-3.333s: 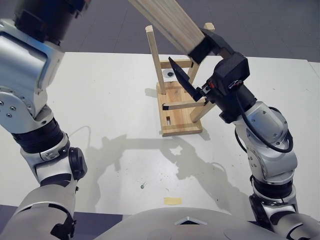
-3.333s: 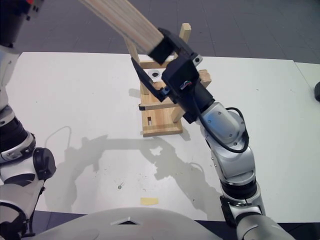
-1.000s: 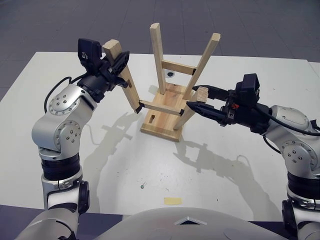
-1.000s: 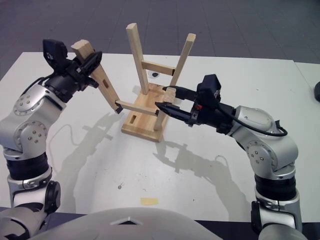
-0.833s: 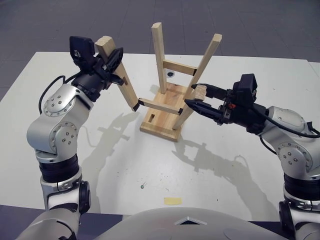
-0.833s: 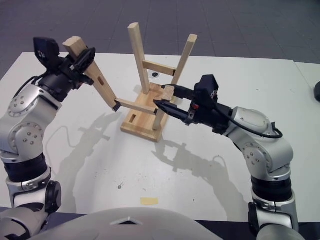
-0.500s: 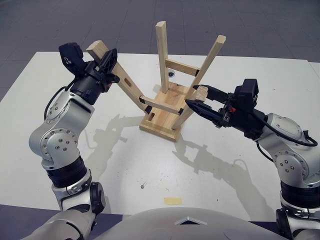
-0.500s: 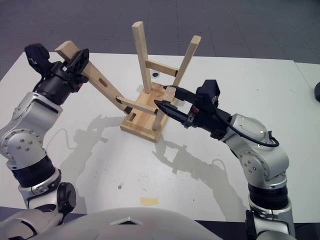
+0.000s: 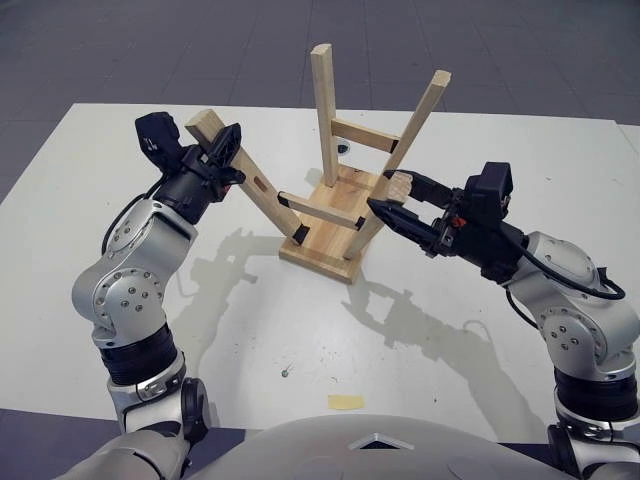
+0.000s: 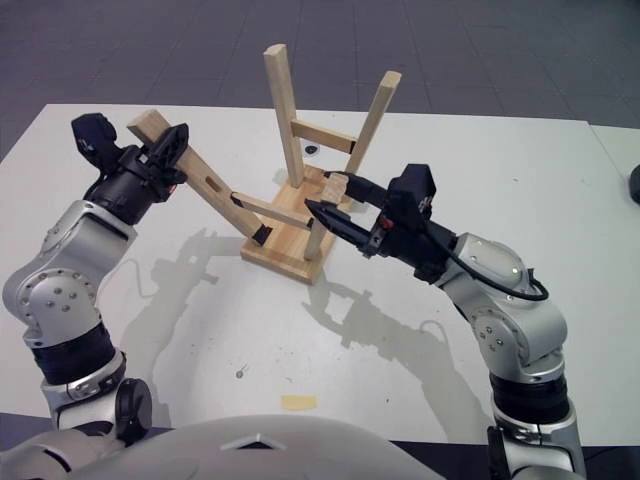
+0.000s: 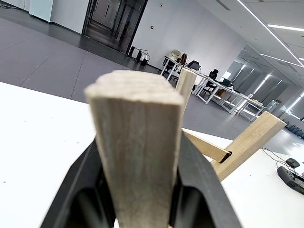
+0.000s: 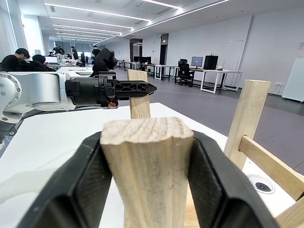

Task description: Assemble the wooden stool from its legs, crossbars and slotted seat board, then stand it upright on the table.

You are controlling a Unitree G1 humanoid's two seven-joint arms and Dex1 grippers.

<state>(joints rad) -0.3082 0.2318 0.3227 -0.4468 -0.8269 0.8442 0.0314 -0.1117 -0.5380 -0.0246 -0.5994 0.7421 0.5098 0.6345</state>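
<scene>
The slotted seat board (image 9: 322,256) lies flat on the white table (image 9: 120,140). Two legs (image 9: 323,110) (image 9: 416,118) rise from its far side, joined by a crossbar (image 9: 366,135). My left gripper (image 9: 228,160) is shut on a third leg (image 9: 258,186) near its top end. That leg leans left, its lower end at the board's left edge. A second crossbar (image 9: 322,211) runs towards it from a fourth leg (image 9: 372,225), its left end still free. My right gripper (image 9: 392,196) is shut on that leg's top end (image 12: 147,156). The left wrist view has the third leg's end (image 11: 137,156) between black fingers.
A scrap of tan tape (image 9: 345,402) and a dark speck (image 9: 286,372) lie near the table's front edge. A round grommet (image 9: 342,148) sits behind the stool. A black object (image 10: 634,185) lies off the table's right side. Bare table surrounds the stool.
My left gripper came down from close to the camera with its leg, then tilted the leg outward to the left. The right gripper closed on the fourth leg's top and has stayed there.
</scene>
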